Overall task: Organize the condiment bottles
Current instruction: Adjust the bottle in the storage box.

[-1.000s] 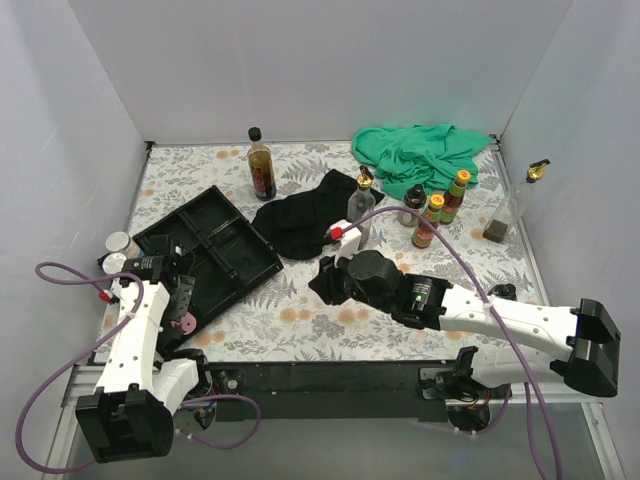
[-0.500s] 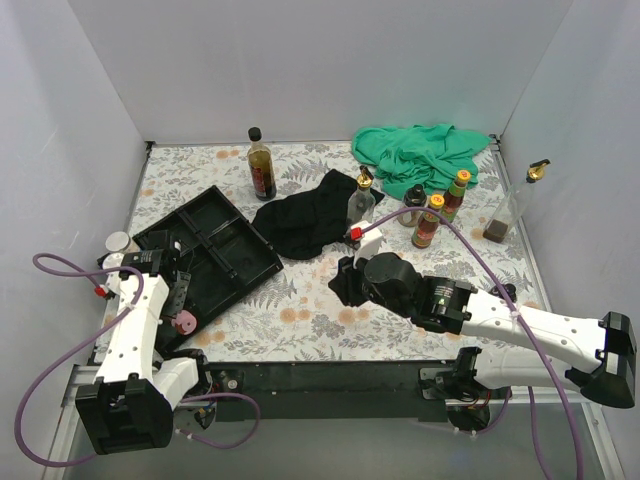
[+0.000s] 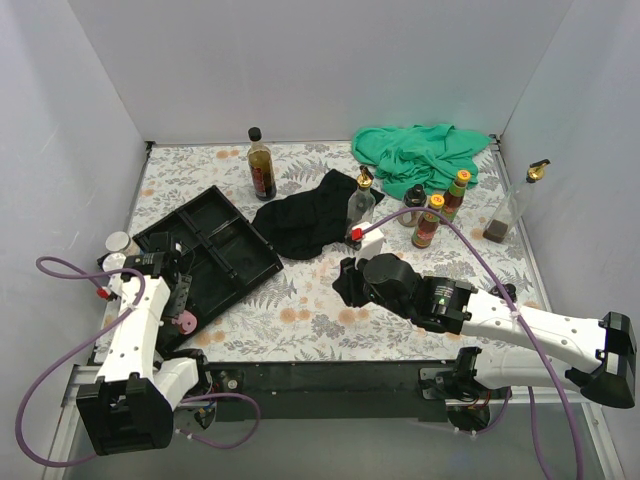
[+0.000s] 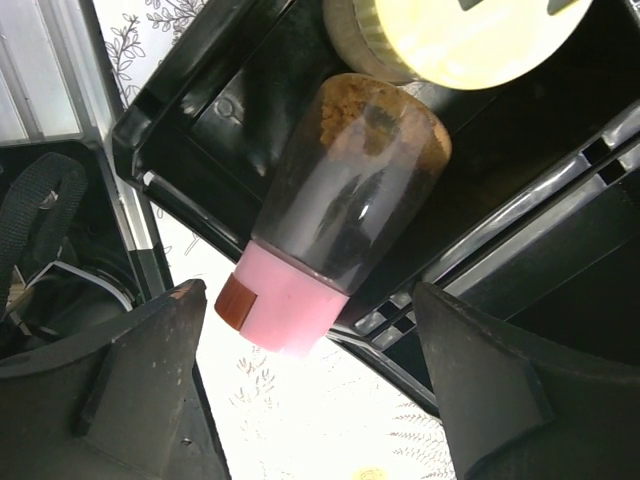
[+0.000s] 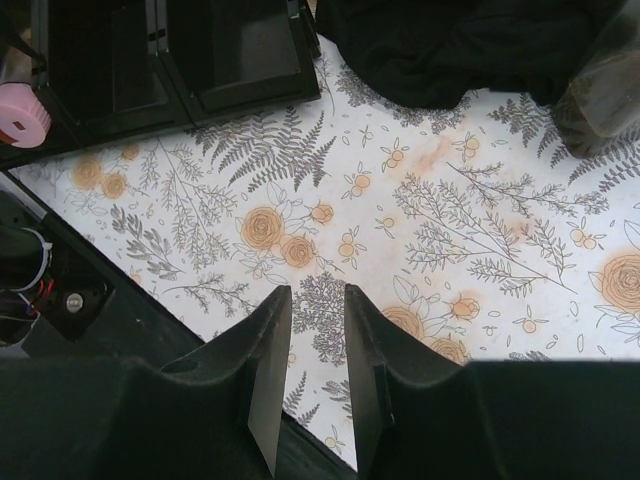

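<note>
Left wrist view showed the left gripper (image 4: 308, 298) with its jaws spread wide over the near corner of the black tray (image 3: 240, 255). A pink-lidded shaker (image 4: 345, 200) lay on its side between them, and a gap showed on either side, so neither finger touched it. Brown powder sat at its far end, and its lid poked out over the tray's rim above the floral tablecloth (image 3: 300, 310). A yellow-lidded jar (image 4: 460, 30) sat in the tray just beyond the shaker's base.

The right gripper (image 5: 315, 300) hung over bare tablecloth near the middle of the table. Its fingers stood a narrow slit apart, and nothing lay between them.

In the left corner of the tray, pale-lidded jars stood upright. Beyond the right gripper a black cloth (image 3: 305, 222) lay crumpled, with a clear gold-spouted bottle (image 3: 360, 205) upright at its right edge. Further right three small bottles stood in a cluster: an orange-capped red sauce (image 3: 428, 225), a dark-capped bottle (image 3: 413, 203) and a second red sauce (image 3: 455, 195).

A second gold-spouted bottle (image 3: 515, 205) leaned by the right wall. A tall dark sauce bottle (image 3: 261, 168) stood upright towards the back, well apart from the cluster. A green cloth (image 3: 420, 150) lay heaped in the far right corner.
</note>
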`<state>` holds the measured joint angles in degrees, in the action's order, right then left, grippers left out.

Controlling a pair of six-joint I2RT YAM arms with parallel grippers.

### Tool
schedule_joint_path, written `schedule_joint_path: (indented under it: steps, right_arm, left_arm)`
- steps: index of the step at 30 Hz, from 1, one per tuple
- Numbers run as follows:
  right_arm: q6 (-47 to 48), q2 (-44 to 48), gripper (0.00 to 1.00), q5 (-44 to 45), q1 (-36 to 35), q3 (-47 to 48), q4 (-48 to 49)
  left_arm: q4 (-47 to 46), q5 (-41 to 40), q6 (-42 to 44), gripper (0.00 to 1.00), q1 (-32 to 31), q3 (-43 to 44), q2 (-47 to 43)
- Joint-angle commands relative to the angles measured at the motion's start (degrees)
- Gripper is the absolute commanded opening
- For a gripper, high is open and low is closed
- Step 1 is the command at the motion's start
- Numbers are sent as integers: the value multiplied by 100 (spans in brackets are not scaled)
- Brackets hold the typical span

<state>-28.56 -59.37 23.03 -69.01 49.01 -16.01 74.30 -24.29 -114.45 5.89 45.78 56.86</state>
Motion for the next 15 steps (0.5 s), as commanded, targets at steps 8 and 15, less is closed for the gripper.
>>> schedule_joint_path:
  steps: [8,15]
  right_arm:
    - [-45,23,37,290,11,293,37]
    - [8,40,37,360,11,302,10]
  left_arm:
    - [32,100,-859,68,35,-254,97]
    - [539,-180,-1026,61,26,88,211]
